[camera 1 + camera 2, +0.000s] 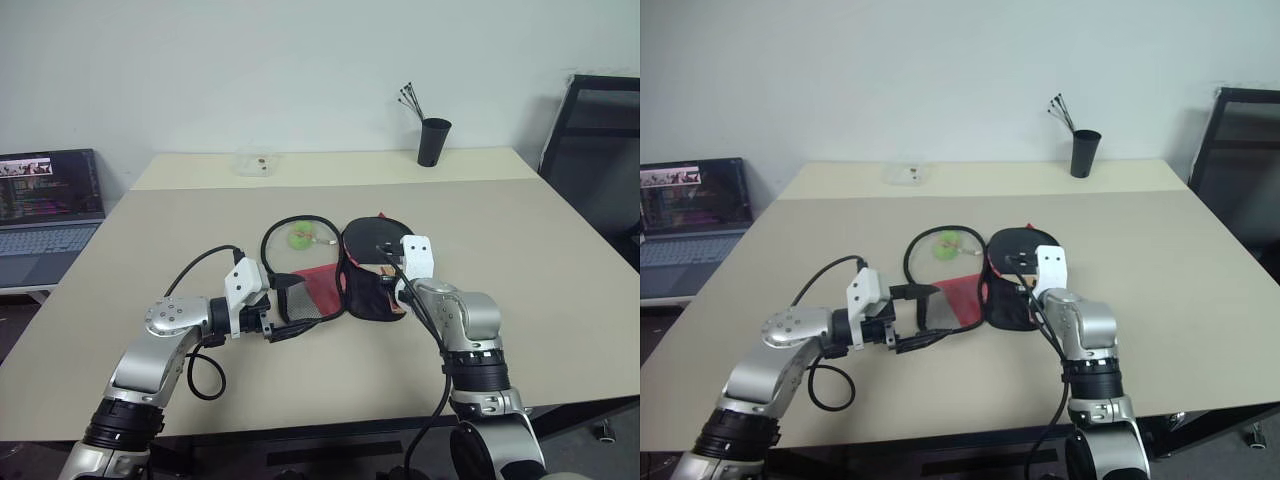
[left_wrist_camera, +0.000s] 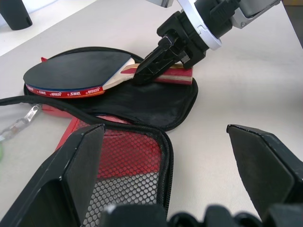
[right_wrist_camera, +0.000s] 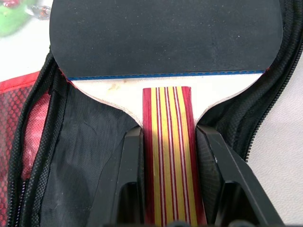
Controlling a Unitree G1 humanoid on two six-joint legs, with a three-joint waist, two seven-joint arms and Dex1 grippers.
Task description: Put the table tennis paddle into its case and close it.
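Note:
The case (image 1: 368, 300) lies unzipped on the table's middle, its mesh-and-red flap (image 2: 128, 161) folded out to the left. The table tennis paddle (image 3: 161, 38) rests black face up inside the case's right half, handle toward me. My right gripper (image 3: 169, 137) is shut on the striped handle (image 2: 177, 74), one finger along each side. My left gripper (image 1: 925, 315) hovers open at the near edge of the mesh flap, holding nothing. A small green charm (image 1: 301, 237) lies on the table inside the loop of the flap's zip edge.
A black cup (image 1: 433, 141) holding thin sticks stands at the table's far right. A small clear box (image 1: 256, 162) sits at the far left. A laptop (image 1: 45, 215) is off the left edge, and a black chair (image 1: 600, 140) stands at the right.

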